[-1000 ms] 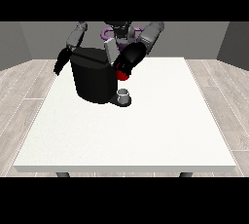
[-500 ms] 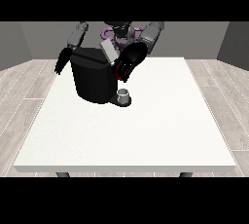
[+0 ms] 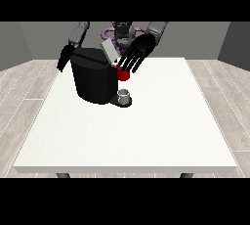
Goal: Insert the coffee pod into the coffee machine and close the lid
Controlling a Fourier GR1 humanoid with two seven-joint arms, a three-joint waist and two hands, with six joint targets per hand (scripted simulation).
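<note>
Up top, black coffee machine, lid tilted open.

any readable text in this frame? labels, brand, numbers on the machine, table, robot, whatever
None. No word, label, brand, number or sign can be read anywhere in the front view.
Coffee machine: plain black body, no marking visible.
Its raised grey lid: blank.
Red thing at the machine: blank.
Small grey thing at the machine's base: blank.
White table: blank.
Hand at the view's right and hand at the view's left: plain black.
</note>
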